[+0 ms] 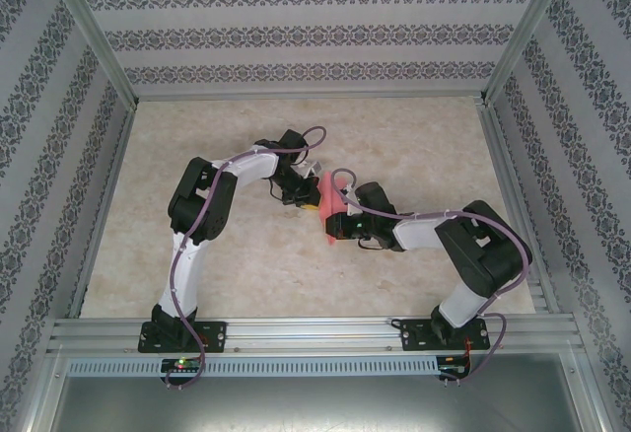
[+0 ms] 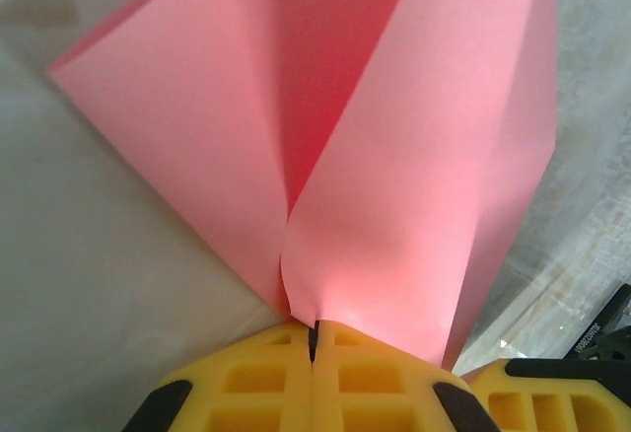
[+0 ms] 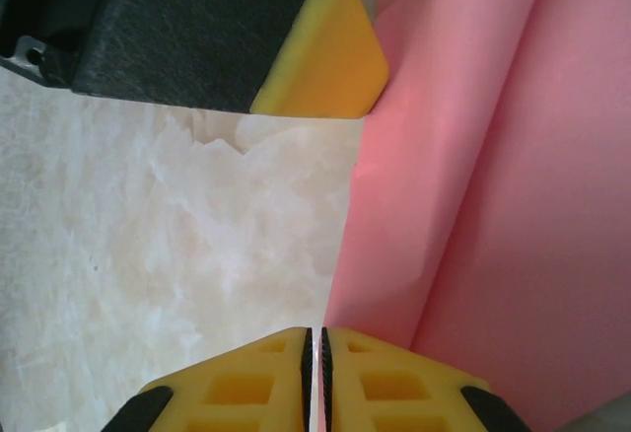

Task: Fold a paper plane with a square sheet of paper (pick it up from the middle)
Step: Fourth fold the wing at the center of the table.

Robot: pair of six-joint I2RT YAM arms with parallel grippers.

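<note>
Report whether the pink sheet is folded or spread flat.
Folded: the pink sheet stands in two flaps that meet at a crease, pinched in the shut left claw.

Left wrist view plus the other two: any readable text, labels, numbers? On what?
White print on the black part, right edge of the left wrist view: too small and blurred to read.
The pink paper: unmarked.
Nothing else legible.
</note>
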